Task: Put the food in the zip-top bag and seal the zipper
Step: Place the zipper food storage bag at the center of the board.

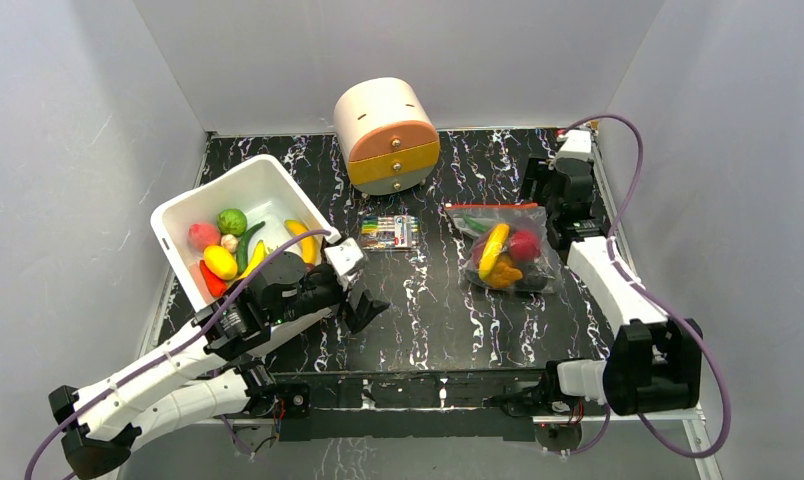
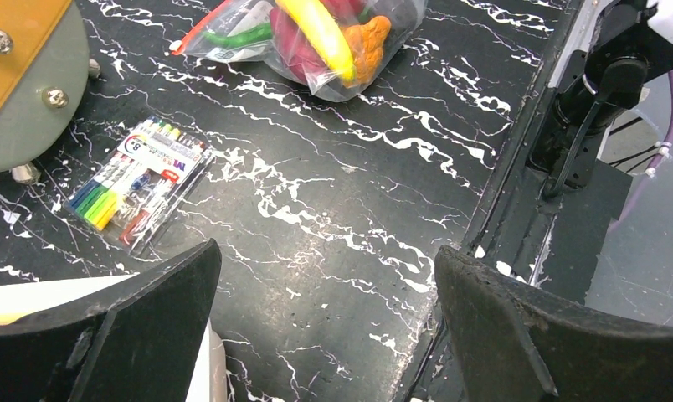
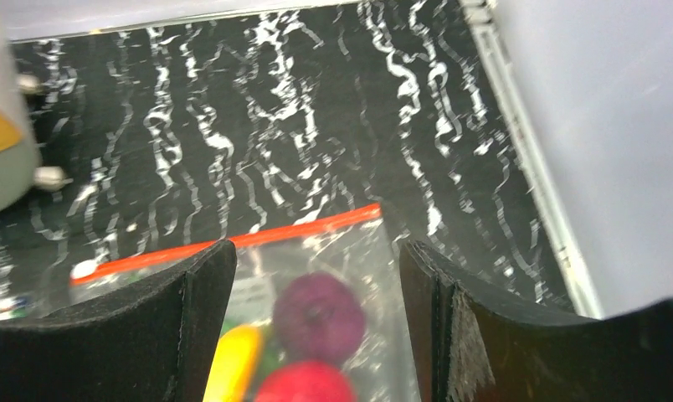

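Note:
The zip-top bag (image 1: 531,262) lies on the right half of the black marbled table, with its red-orange zipper (image 1: 490,207) along the far edge. Inside it show food pieces: a yellow banana (image 1: 494,248), a red piece (image 1: 524,243) and an orange one (image 1: 505,272). My right gripper (image 1: 543,212) hovers open over the bag's far right corner. In the right wrist view its jaws (image 3: 316,251) straddle a purple piece (image 3: 319,314) below the zipper (image 3: 233,241), touching nothing. More food (image 1: 221,250) sits in the white bin (image 1: 268,195). My left gripper (image 1: 366,308) is open and empty beside the bin.
A round cream drawer unit (image 1: 386,135) with orange fronts stands at the back centre. A flat pack of coloured pens (image 1: 388,232) lies between bin and bag, also seen from the left wrist (image 2: 136,180). Grey walls close in on three sides.

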